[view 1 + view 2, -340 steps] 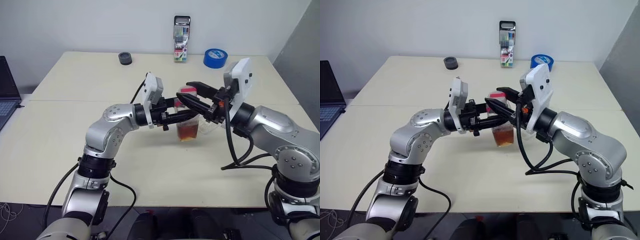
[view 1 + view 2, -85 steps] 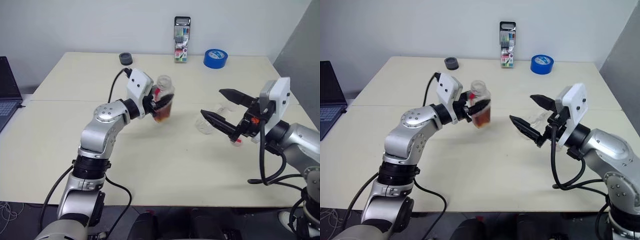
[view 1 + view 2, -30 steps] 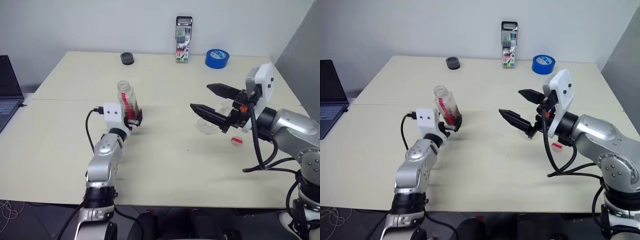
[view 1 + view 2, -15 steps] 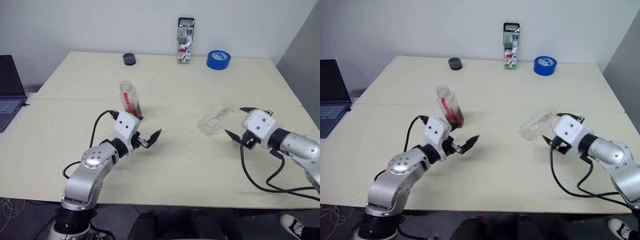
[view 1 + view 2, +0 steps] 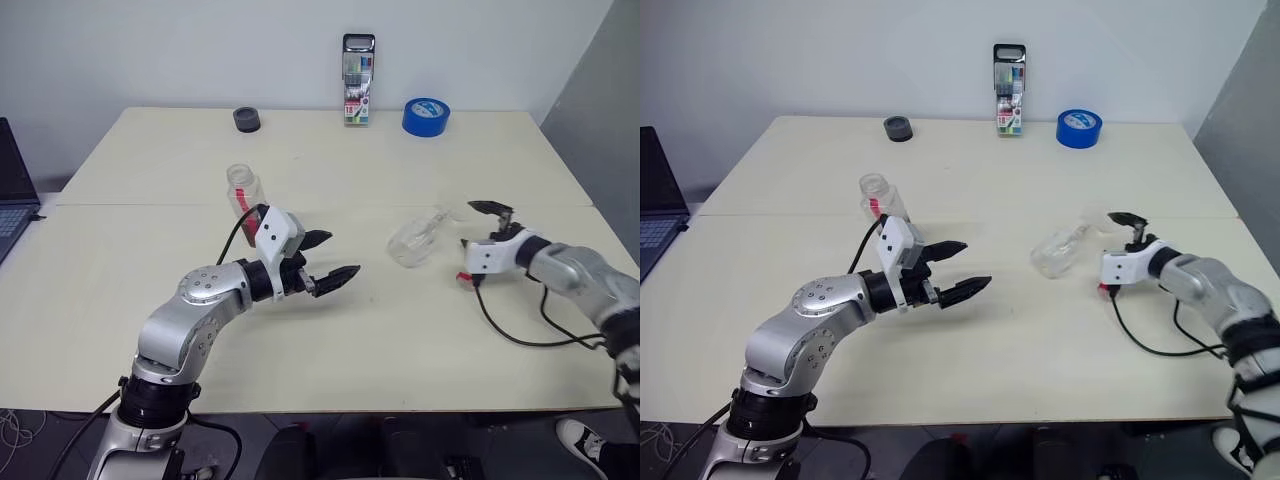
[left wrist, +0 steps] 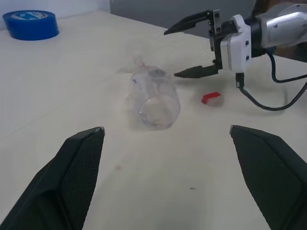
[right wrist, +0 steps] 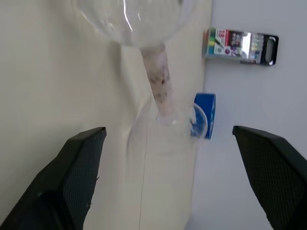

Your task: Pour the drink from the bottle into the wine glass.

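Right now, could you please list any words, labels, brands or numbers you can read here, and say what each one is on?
No text here can be read.
Bottle label: red and white, too small.
Marker pack: print too small.
Blue tape roll: pale marks on top, blurred.
Wine glass: no marking.

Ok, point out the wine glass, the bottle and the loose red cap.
wine glass [image 5: 412, 242], left eye view, on the bowl, lying on its side.
bottle [image 5: 875, 193], right eye view, on the clear neck.
red cap [image 6: 211, 98], left wrist view, on its top.
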Controlling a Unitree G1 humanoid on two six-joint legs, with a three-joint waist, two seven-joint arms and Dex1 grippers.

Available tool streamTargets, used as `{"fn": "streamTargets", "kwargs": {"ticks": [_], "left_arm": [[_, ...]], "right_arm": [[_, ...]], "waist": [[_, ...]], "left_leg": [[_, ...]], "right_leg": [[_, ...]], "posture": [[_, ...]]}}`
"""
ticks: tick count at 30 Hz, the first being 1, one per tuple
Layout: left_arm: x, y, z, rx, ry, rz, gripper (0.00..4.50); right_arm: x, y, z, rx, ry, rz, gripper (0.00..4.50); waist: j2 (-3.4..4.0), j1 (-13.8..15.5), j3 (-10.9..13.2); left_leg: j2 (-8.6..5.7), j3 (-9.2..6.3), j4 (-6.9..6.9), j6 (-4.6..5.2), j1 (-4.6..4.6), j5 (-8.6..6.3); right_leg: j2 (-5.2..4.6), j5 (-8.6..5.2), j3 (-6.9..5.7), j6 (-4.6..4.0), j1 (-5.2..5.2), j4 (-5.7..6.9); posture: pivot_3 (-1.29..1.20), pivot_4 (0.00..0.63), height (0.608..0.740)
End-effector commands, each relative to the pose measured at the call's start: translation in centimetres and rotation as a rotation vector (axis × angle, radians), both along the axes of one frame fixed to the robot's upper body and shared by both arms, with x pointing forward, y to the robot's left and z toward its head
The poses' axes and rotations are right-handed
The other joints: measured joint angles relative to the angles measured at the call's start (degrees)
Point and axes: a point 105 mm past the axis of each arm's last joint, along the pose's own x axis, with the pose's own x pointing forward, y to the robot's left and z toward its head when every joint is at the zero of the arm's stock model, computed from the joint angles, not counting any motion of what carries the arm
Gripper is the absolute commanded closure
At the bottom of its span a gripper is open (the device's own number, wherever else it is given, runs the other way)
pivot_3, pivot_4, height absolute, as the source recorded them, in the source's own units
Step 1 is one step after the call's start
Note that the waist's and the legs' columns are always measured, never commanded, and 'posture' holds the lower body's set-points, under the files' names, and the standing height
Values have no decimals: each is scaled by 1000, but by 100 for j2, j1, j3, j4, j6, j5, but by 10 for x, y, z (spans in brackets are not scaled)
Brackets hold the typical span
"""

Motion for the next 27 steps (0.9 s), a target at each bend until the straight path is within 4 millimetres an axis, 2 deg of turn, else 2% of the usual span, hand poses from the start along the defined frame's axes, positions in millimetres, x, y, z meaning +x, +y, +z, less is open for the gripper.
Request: {"fn": "streamTargets", "kwargs": {"ticks": [1,9,19,20,21,27], "left_arm": [[0,-7,4,-13,-42,-11,39],[0,-14,7,-32,-52,-16,39],[1,-15,9,-36,-53,-14,39],[1,-15,9,-36,-53,-15,0],[1,-15,9,-36,-54,-17,0],[1,-15,11,-38,-53,-18,0]], "right_arm": [[13,4,-1,-52,-41,0,0],[35,16,5,-134,-117,-13,0],[40,29,4,-181,-151,26,0],[40,30,5,-183,-152,28,368],[41,30,6,-182,-156,30,556],[42,32,11,-188,-180,39,2698]], "waist": [[0,1,0],[-1,-21,-1],[-1,-23,-1],[-1,-24,-1],[-1,-25,-1],[-1,-23,-1]], "left_leg": [[0,0,-1,0,-1,0],[1,14,1,0,5,0],[1,16,2,-1,5,0],[1,17,2,-1,5,0],[1,17,1,-1,5,0],[1,16,1,-1,4,0]], "right_leg": [[0,0,-1,0,0,-2],[-4,2,8,0,-1,4],[-4,2,10,0,-2,5],[-4,2,10,0,-2,5],[-4,2,10,0,-2,5],[-4,2,9,0,-2,5]], "posture": [[0,150,740],[0,150,740],[0,150,740],[0,150,740],[0,150,740],[0,150,740]]}}
